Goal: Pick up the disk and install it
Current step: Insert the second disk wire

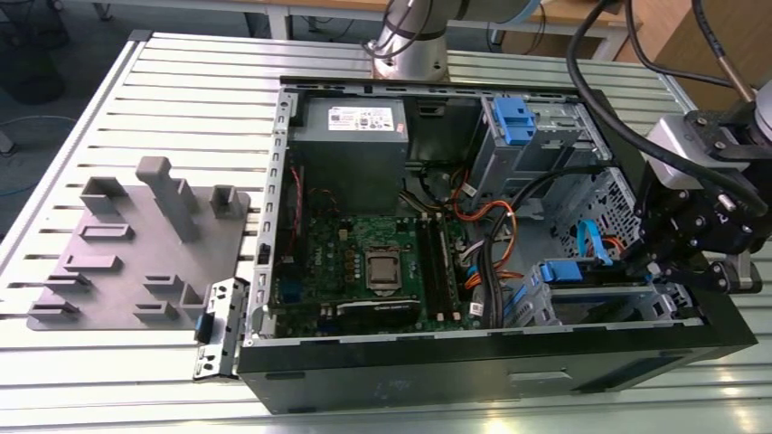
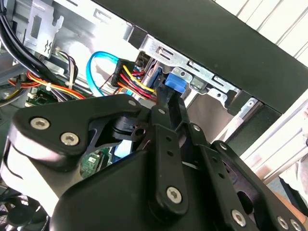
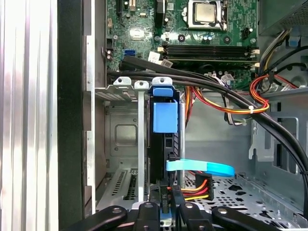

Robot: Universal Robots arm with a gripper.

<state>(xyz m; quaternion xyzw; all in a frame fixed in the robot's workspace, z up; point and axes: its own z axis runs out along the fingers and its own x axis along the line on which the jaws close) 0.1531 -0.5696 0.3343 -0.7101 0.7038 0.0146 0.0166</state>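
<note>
First wrist view: disk (image 3: 164, 118) upright in drive cage (image 3: 120, 134).

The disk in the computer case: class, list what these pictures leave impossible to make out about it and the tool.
- Disk, first wrist view: stands edge-on in its bay, label face hidden.
- Tool, second wrist view: its black fingertips show at the blue tab; grip undecidable.
- Tool, exterior view: the drive cage hides where it meets the disk.

The claw (image 2: 166, 103) is matte black, built of flat linkage bars pinned with round silver screws. Behind it sits a pale grey wrist block (image 1: 678, 149). Thick black cables (image 1: 599, 45) loop above, and the arm's base column (image 1: 408, 41) is silvery grey.
</note>
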